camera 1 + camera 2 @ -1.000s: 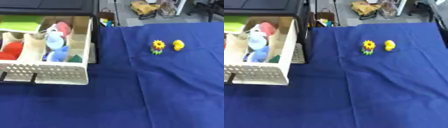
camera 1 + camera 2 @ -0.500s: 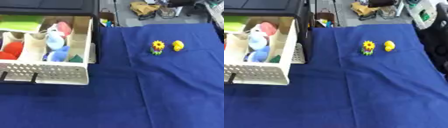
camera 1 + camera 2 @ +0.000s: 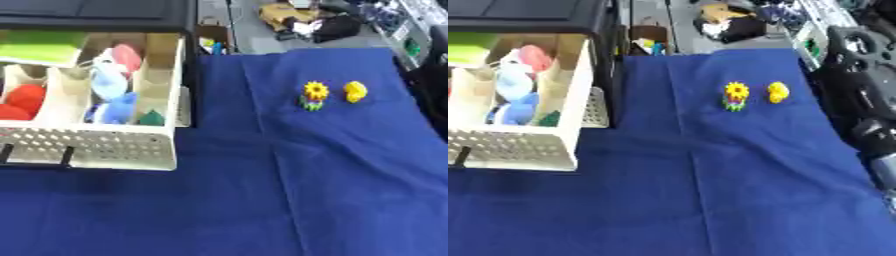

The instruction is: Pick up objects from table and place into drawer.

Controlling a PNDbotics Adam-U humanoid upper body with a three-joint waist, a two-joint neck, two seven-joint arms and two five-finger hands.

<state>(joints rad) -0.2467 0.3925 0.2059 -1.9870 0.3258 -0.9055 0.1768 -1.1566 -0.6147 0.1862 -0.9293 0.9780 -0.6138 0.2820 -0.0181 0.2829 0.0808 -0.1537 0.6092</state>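
A small sunflower toy (image 3: 313, 95) with a green base stands on the blue cloth at the back right. Just to its right lies a little yellow toy (image 3: 354, 91). The white drawer (image 3: 96, 146) with a perforated front stands pulled out at the left. It holds red, pink, blue and green things in its compartments. My right arm (image 3: 859, 70) runs down the right edge of the right eye view, black with silver joints. Its hand (image 3: 875, 137) is blurred, beyond the toys at the back of the view. My left hand shows in no view.
A black cabinet top (image 3: 96, 10) lies above the drawer. Beyond the table's far edge there is clutter on the floor (image 3: 297, 22). The blue cloth (image 3: 289, 200) covers the whole table in front.
My right arm has come in along the right edge and reached further down beside the cloth. The toys and the drawer have stayed in place.
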